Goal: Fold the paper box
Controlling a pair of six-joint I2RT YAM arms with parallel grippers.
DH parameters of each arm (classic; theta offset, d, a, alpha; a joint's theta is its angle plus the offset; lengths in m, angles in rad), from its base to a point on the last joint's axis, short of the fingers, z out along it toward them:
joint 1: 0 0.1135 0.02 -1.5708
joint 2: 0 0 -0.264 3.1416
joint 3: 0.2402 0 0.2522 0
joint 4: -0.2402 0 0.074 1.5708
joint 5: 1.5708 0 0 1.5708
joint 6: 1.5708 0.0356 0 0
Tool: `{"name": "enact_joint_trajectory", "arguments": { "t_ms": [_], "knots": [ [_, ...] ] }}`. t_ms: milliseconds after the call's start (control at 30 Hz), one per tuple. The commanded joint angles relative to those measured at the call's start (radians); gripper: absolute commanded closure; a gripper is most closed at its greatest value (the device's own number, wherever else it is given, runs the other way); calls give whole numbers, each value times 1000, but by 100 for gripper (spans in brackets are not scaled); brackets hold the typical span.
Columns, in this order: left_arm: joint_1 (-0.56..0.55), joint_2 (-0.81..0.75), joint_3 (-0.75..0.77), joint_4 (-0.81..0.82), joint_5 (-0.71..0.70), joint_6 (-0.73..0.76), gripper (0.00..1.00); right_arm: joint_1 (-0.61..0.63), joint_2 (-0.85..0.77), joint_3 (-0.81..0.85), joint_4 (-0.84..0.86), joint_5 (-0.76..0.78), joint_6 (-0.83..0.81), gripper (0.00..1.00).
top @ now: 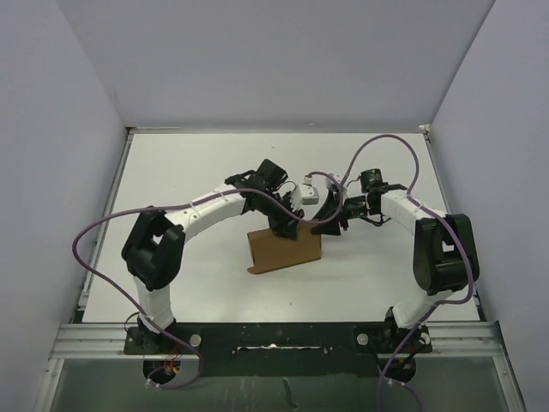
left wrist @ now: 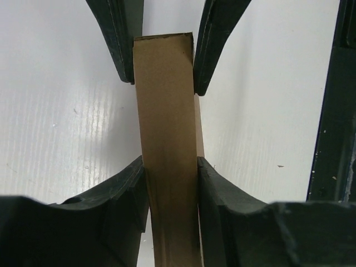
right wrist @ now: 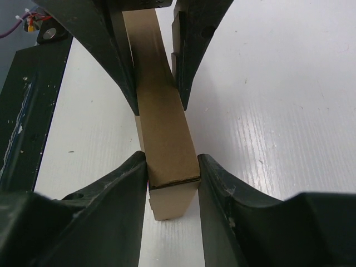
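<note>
The paper box (top: pixel 283 249), a thin brown cardboard box, stands on its long edge near the middle of the white table (top: pixel 189 172). My left gripper (top: pixel 281 225) comes down on the box's top edge from the left, and in the left wrist view its fingers still touch both faces of the paper box (left wrist: pixel 167 111), but the left gripper (left wrist: pixel 171 161) is opening. My right gripper (top: pixel 324 225) holds the right end. In the right wrist view the right gripper (right wrist: pixel 172 158) touches both faces of the paper box (right wrist: pixel 161 128) close to its end corner.
Grey walls stand round the table on three sides. A metal rail (top: pixel 274 330) with the arm bases runs along the near edge. Purple cables (top: pixel 94 232) loop off both arms. Each wrist view shows the other arm's fingers (left wrist: pixel 125 50) at the box's far end.
</note>
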Motion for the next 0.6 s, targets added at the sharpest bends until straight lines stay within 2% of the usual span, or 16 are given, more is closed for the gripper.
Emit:
{"name": "enact_joint_trajectory", "arguments": {
  "t_ms": [0,100,167,333,467,567],
  "knots": [
    [-3,-97,-58,127,-127,22,62,2,-5,31,-62,10,-99,78],
    [1,-162,-110,197,-170,-24,53,0,-6,27,-69,21,-113,79],
    [8,-233,-176,299,-200,-62,41,0,-5,28,-77,26,-122,79],
    [26,-496,-448,599,-284,-166,3,0,-8,30,-91,29,-135,80],
    [123,-704,-717,832,-197,-330,2,-7,-10,31,-104,26,-143,80],
    [174,-790,-899,1007,-142,-417,2,-16,-4,38,-135,25,-171,81]
  ]
}}
